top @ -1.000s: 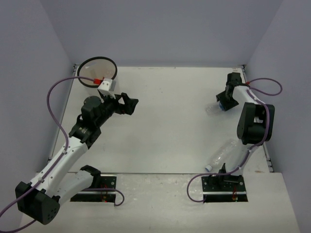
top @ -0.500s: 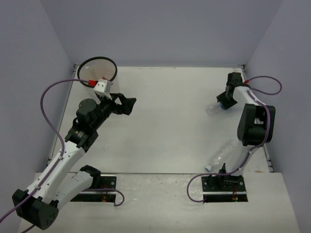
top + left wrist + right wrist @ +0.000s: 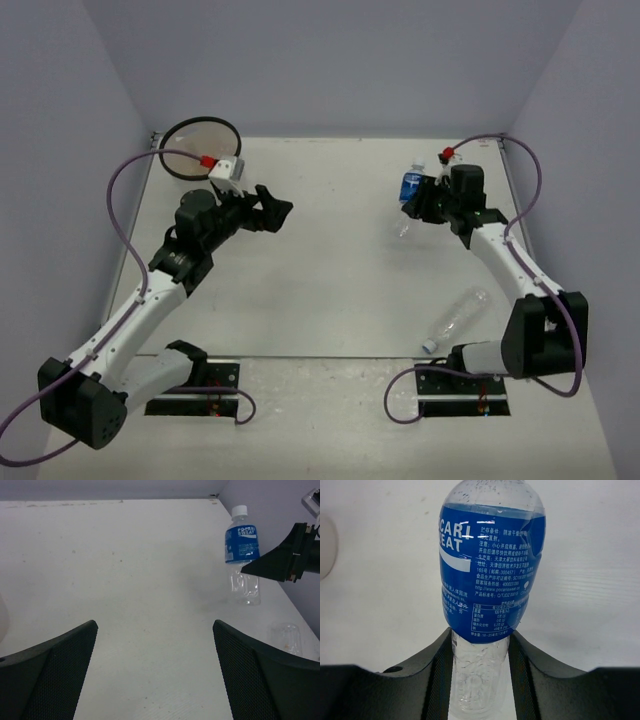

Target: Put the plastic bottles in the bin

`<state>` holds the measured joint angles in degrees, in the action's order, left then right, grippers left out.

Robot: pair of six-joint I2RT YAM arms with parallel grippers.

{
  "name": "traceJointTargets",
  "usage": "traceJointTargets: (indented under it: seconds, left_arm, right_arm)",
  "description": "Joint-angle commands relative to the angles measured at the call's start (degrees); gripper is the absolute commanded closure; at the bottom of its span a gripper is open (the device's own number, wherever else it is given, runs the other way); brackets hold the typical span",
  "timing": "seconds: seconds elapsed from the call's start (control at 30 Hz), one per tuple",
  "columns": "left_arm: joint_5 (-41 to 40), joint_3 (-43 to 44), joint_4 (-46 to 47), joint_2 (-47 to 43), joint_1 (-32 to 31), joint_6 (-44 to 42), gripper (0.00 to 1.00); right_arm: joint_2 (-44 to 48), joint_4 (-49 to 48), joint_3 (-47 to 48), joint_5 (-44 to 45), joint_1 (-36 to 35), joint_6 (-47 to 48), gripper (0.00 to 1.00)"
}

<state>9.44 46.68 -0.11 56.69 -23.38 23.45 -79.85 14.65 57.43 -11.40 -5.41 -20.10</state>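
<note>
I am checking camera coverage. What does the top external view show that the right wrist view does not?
Only top external: a plain clear bottle lying near the right arm's base, and the open left fingers. Only right wrist: the small print on the blue-labelled bottle. Both: that bottle between the right fingers, and the bin in the far left corner, though the right wrist view shows only its edge.

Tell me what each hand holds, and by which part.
The right hand grips the blue-labelled bottle by its clear body just below the label. The left hand is open and holds nothing.
</note>
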Motion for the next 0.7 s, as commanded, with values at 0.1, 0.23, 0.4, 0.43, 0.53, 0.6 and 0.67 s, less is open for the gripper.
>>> traceJointTargets:
  seconds: [0.1,0.23,0.4,0.43,0.53,0.6,0.67]
  left_arm:
    - [11.93,6.85,12.16,8.09,0.08,10.97,0.00]
    - [15.61,6.97,18.92,13.57,-0.21,15.74,0.00]
    - [18.16,9.62,24.09,18.90,-3.25,18.11,0.00]
    - [18.12,9.91,24.59,19.50,-4.02,17.81,0.00]
    - [18.73,9.69,26.78,19.91,-5.58,17.51,0.00]
    - [18.43,8.09,28.55,18.82,-6.19,17.60,0.00]
    - [15.40,7.29,29.54,18.38,-7.40,16.97,0.00]
  right_arm:
    - [13.98,-11.92,-8.52,-22.99,-9.29,12.57,1.00]
    - [15.92,-12.54,-8.85,-24.69,-13.67,11.65,1.00]
    - [16.31,-12.13,-7.23,-24.53,-18.25,9.63,1.00]
    - [16.11,-11.90,-6.73,-24.48,-18.69,9.12,1.00]
    - [15.14,-11.44,-5.38,-24.00,-19.84,8.41,1.00]
    - [14.80,-11.76,-5.22,-23.70,-20.10,8.23,1.00]
    - [14.64,-12.46,-5.22,-24.65,-21.06,8.33,1.00]
